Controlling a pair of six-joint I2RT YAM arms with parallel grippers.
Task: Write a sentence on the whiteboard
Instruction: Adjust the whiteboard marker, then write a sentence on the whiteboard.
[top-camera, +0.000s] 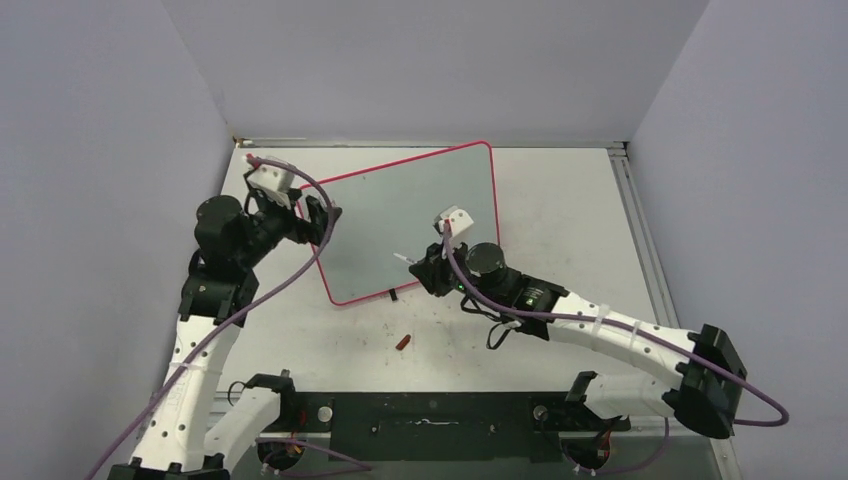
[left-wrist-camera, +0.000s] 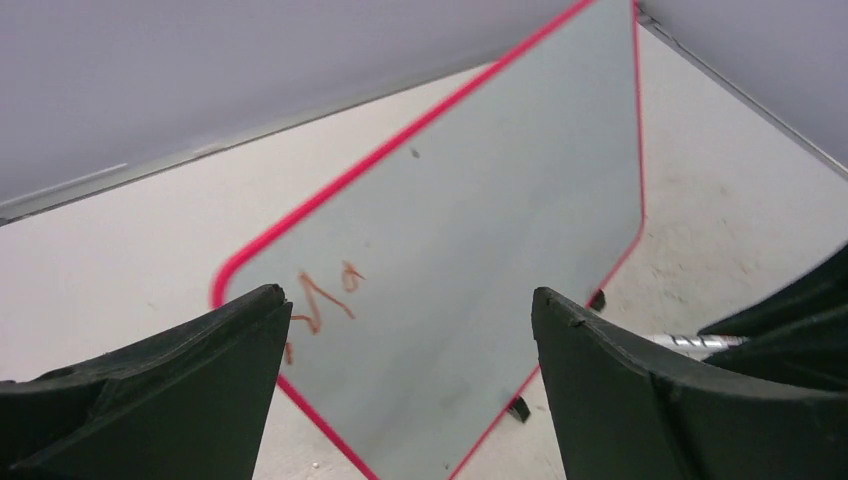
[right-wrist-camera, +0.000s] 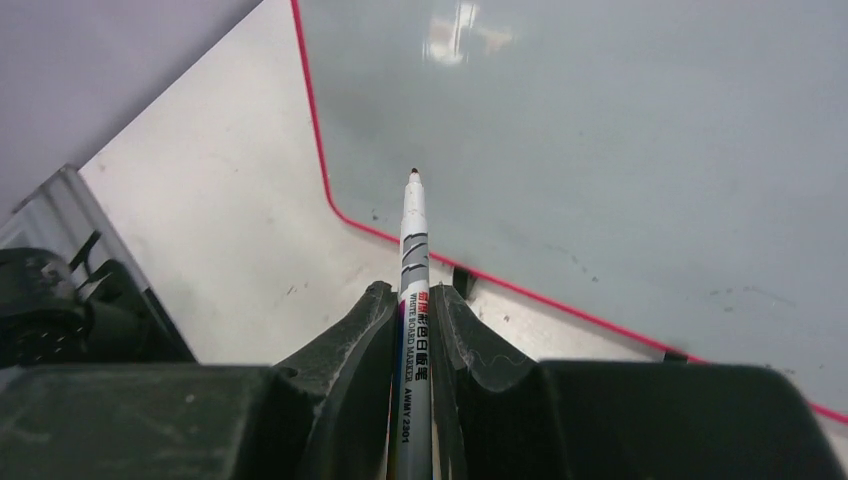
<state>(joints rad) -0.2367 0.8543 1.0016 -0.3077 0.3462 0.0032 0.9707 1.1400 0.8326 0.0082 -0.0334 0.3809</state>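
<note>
Pale tabletop (top-camera: 560, 200) w/ grey walls (top-camera: 400, 60): right end effector (right-wrist-camera: 413, 305) clamped on white whiteboard marker (right-wrist-camera: 414, 230), long axis aimed at large pink-rimmed grey-white whiteboard (top-camera: 420, 210), tip nr its front edge. Well apart: shaky red-brown letters (left-wrist-camera: 322, 300), beside wide-open left end effector (left-wrist-camera: 405, 300).

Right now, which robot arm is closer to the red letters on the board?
Left. The left gripper is at the whiteboard corner where the red letters are, one finger right beside them. The right gripper holds the marker near the board's footed edge, farther away.
</note>
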